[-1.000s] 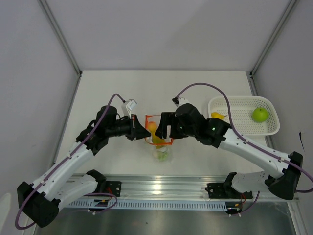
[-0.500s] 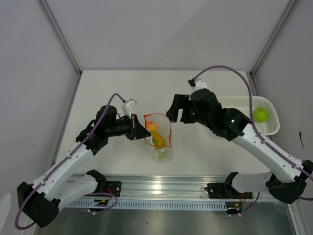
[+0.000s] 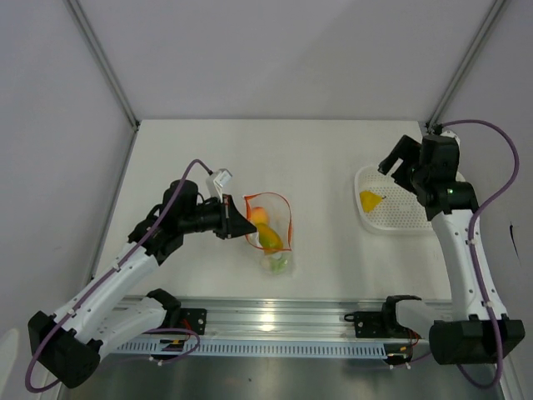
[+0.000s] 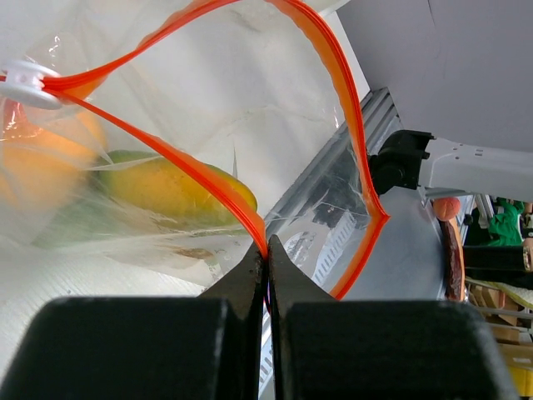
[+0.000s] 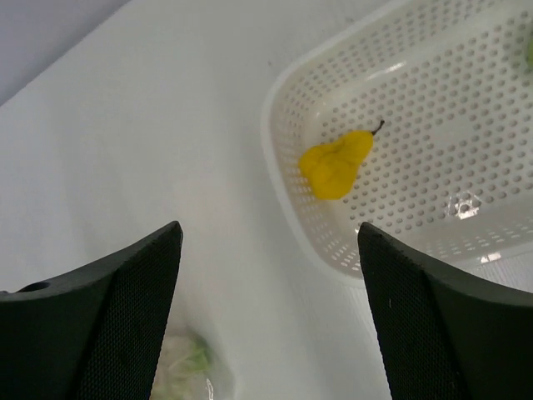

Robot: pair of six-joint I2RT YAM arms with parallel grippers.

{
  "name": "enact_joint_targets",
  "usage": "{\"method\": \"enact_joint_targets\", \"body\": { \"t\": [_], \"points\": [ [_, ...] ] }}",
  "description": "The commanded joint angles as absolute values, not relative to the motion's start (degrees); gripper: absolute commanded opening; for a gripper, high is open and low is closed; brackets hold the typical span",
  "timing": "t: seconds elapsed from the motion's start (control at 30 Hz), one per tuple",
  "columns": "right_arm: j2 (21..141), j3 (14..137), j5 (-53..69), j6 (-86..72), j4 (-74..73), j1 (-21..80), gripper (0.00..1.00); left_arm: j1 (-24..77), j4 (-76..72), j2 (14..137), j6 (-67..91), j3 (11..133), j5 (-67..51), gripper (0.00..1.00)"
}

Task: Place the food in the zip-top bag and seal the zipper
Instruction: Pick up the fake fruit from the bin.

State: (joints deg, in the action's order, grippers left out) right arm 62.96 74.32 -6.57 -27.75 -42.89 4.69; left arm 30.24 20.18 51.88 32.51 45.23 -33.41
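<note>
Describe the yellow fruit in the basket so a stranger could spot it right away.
On the table's right side sits a white perforated basket. Near its left wall lies a yellow pear with a thin dark stem. Unlike the orange and green pieces in the clear zip-top bag, it lies loose.

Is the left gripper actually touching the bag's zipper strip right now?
Touching. The left wrist view shows the left gripper shut on the zipper, the orange-red strip pinched between its fingertips.

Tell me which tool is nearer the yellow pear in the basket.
Right. The right tool hangs open over the basket, beside the yellow pear; the left tool is far off to its left, shut on the zipper of the zip-top bag.
</note>
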Motion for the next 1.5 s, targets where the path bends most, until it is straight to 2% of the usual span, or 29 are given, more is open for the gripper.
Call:
{"method": "enact_joint_targets", "body": {
  "t": [0.0,0.4,0.9,1.1,1.2,1.23,1.47],
  "points": [
    [66.4,68.0,3.7,-26.7,-37.6,-3.0,0.88,29.8,18.8,51.1,32.1,47.5,-34.8,0.01],
    [84.2,58.9,7.5,-30.1,-23.1,-6.0,0.87,29.6,17.8,52.6,31.9,46.8,-35.7,0.01],
    [96.0,56.7,12.6,-32.6,-13.4,-5.8,0.86,29.5,18.0,52.9,31.9,46.7,-35.7,0.01],
    [97.1,55.7,12.0,-32.9,-11.9,-5.7,0.75,29.4,18.5,52.6,31.8,47.0,-35.4,0.01],
    [96.5,55.5,12.0,-32.4,-11.8,-5.8,0.56,29.4,18.6,52.7,31.9,47.1,-35.5,0.01],
    [96.2,55.5,11.8,-32.5,-11.9,-5.9,0.45,29.4,18.6,52.7,31.9,47.1,-35.5,0.01],
    [85.8,56.9,6.2,-29.5,-19.0,-6.1,0.41,29.4,18.9,51.8,32.3,46.7,-35.3,0.01]
  ]
}}
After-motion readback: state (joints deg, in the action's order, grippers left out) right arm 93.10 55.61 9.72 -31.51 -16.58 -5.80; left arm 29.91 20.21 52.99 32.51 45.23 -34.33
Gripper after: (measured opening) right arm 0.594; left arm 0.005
